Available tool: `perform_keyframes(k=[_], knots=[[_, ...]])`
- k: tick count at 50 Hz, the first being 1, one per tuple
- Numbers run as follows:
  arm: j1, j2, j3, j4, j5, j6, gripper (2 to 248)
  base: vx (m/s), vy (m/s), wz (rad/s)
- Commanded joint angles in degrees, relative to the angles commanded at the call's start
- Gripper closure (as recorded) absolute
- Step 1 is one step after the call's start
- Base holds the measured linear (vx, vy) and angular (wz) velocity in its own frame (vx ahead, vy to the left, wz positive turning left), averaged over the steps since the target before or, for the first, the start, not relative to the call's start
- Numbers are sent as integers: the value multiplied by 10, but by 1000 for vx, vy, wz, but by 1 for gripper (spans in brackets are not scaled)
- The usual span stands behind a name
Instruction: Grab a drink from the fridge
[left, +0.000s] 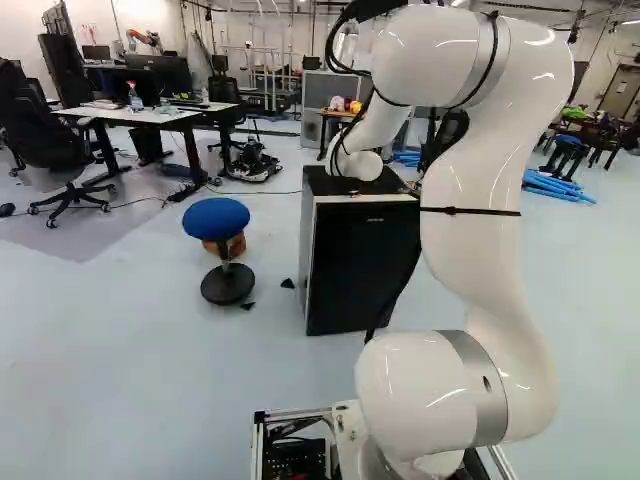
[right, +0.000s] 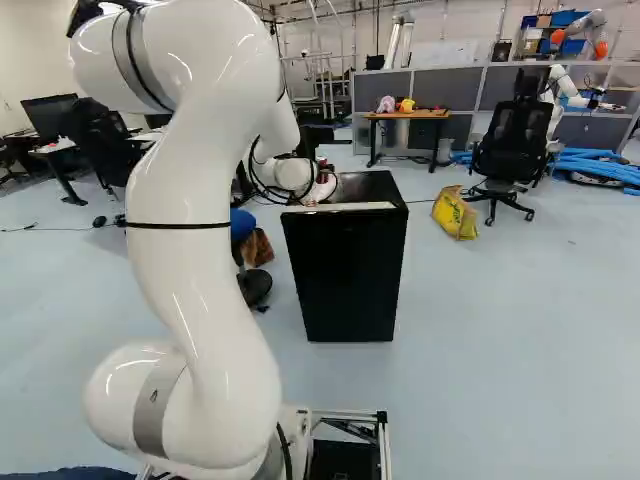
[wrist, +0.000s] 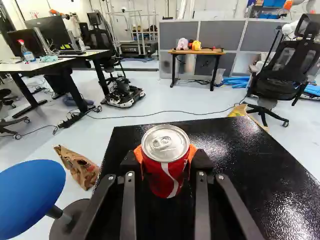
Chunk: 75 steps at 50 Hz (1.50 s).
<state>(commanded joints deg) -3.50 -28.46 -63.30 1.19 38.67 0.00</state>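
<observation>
In the left base view, the white arm reaches forward to the fridge, and its wrist is over the fridge's top; the door looks shut to me. In the right base view, the front of the same fridge also seems closed, and the wrist is at the far part of the top. In the wrist view, the fingers pinch the red can from two sides, with the orange pads against it. The can is upright, over the fridge's black top, but whether its bottom touches this surface I cannot tell. So I judge that the main part of the task is done: the drink is outside of the fridge and gripped. What is left, probably, is only to carry it away or to release it there.
</observation>
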Motion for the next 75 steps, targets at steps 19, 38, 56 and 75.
perform_keyframes(k=[19,38,56,75], knots=[[1,8,11,0,2,0,150,0,0,0],[3,35,45,-1,9,0,150,0,0,0],[6,76,100,-2,19,0,150,0,0,0],[11,137,179,-4,35,0,150,0,0,0]])
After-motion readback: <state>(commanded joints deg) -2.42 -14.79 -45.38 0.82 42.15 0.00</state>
